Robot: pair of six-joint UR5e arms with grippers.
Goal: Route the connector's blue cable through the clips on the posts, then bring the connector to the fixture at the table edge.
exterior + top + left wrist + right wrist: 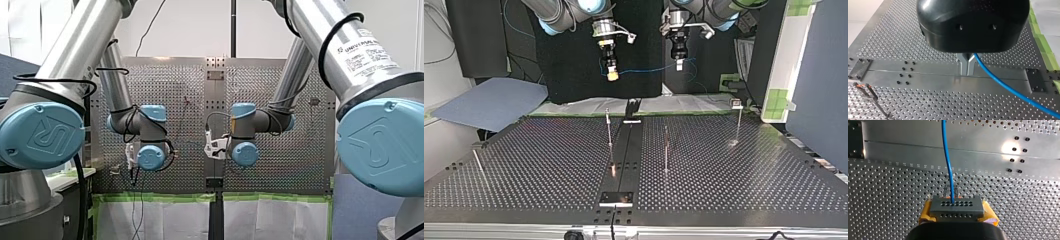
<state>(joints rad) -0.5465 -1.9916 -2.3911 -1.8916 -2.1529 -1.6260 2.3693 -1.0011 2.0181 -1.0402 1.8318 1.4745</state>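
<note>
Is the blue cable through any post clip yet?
No, the blue cable hangs between my right gripper and my left gripper, clear of the posts.

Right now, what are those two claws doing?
Right claw shut on grey rectangular connector. Left claw shut on thin blue cable. Thin metal clip posts not yet threaded.

Bright, even room light fills the front view and lays long highlights on my left arm's silver tube (75, 45). In the right wrist view a white glare spot burns on the centre rail (910, 152). The top view's tabletop (749, 170) lies dim before a black backdrop.
</note>
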